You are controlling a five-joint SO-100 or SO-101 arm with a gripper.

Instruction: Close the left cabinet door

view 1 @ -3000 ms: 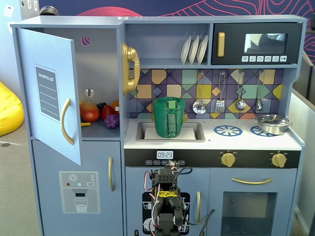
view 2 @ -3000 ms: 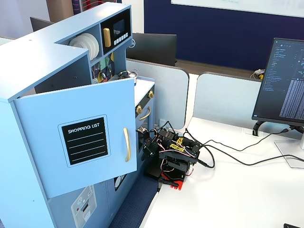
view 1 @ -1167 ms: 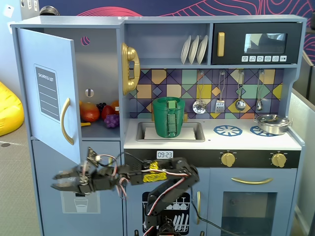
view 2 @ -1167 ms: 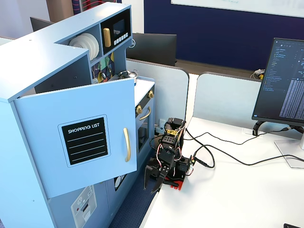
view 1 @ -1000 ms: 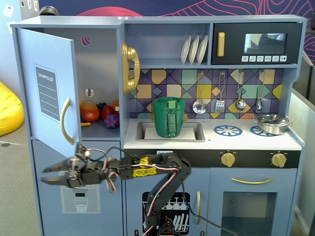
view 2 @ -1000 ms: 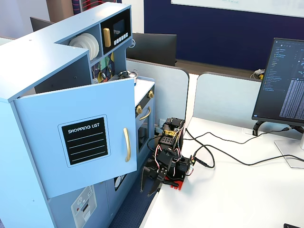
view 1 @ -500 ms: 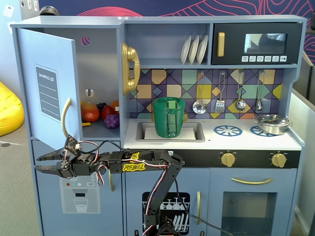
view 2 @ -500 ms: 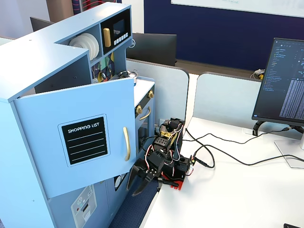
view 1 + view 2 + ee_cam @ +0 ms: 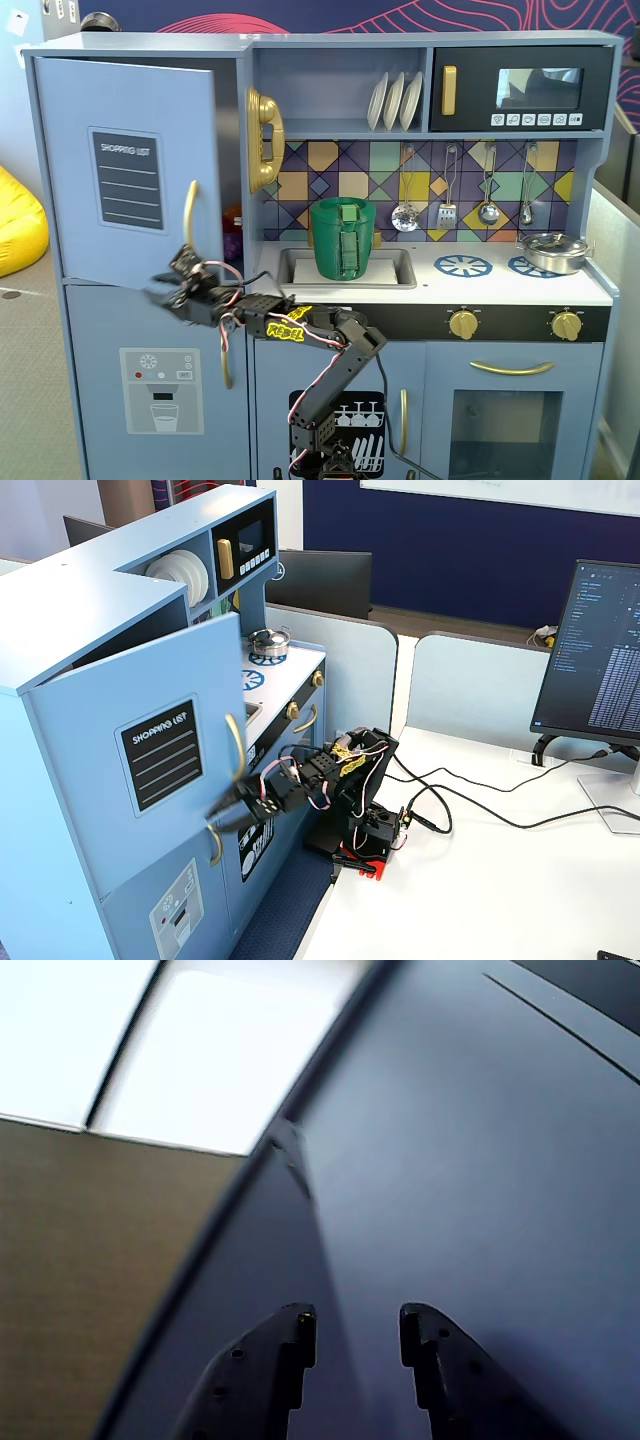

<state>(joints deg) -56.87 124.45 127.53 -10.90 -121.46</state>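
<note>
Both dark gripper fingers (image 9: pixel 283 1360) stand apart in the wrist view, a clear gap between their tips, with nothing held; the gripper (image 9: pixel 356 1325) faces a smooth blue-grey panel surface, the left cabinet door (image 9: pixel 480 1160), whose edge runs diagonally up the frame. Bright window light and a tan wall fill the left side.

Seen from the front in a fixed view, the large light-blue rectangular toy-kitchen door with the "SHOPPING LIST" chalkboard panel (image 9: pixel 125 170) hangs ajar at the upper left of the toy kitchen, swung outward from its frame. Its curved gold handle (image 9: pixel 188 212) runs vertically near the free edge. The gripper (image 9: pixel 165 290) sits at the door's lower edge, just below the handle, blurred. The black arm (image 9: pixel 335 345) reaches leftward from its base. A green pot (image 9: pixel 343 238) stands in the sink.

From the side in a fixed view, the door (image 9: pixel 150 770) stands partly open, the gripper (image 9: pixel 228 805) by its lower free corner near the handle (image 9: pixel 236 742). The arm's base (image 9: pixel 365 830) rests on a white table (image 9: pixel 480 900).
</note>
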